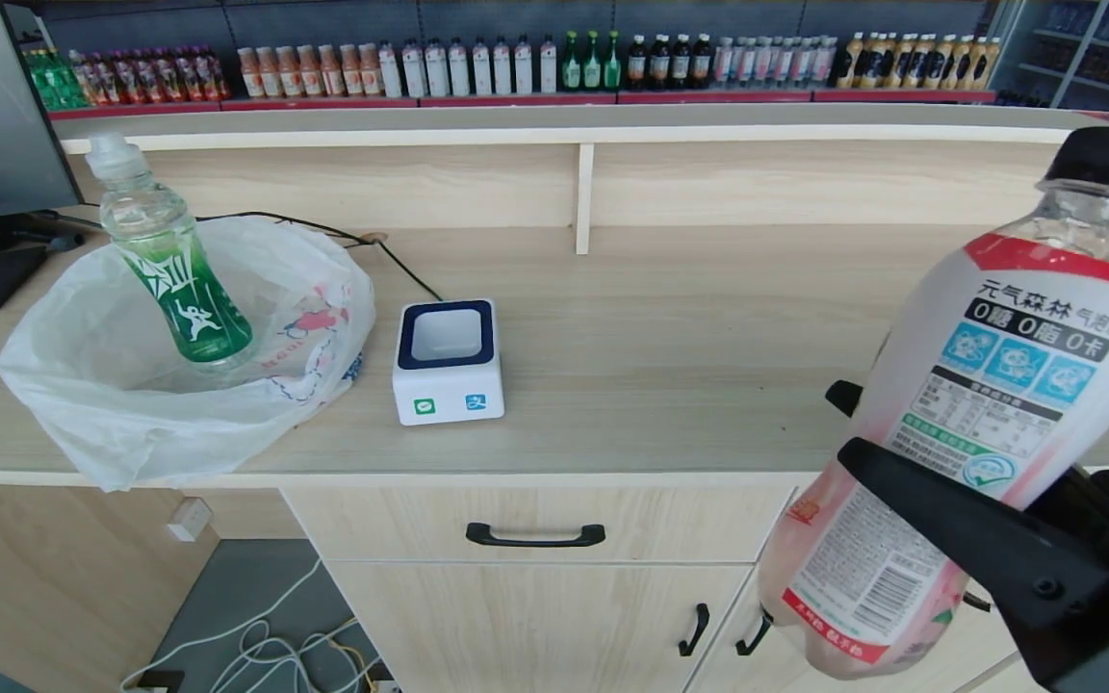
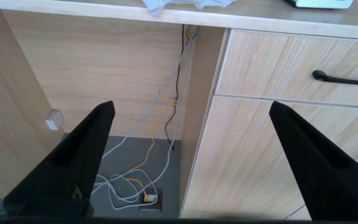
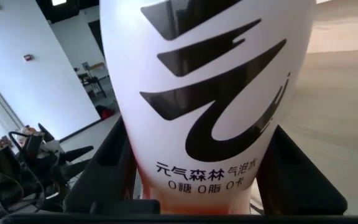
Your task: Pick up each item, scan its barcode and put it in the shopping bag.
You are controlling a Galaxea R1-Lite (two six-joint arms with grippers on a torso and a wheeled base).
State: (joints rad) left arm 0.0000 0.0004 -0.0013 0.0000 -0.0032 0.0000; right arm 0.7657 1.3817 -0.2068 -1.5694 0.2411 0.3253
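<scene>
Item: pink bottle (image 1: 988, 404), clamped at mid-body by the right end effector (image 1: 846, 422) and held before the desk's (image 1: 670, 318) right front edge. Its long axis is tilted, cap up and rightward (barcode low on the label). The scanner (image 1: 449, 361) lies to its left, the shopping bag (image 1: 112, 404) beyond that. Left end effector (image 2: 191, 109): spread wide, empty, below desk level.
</scene>
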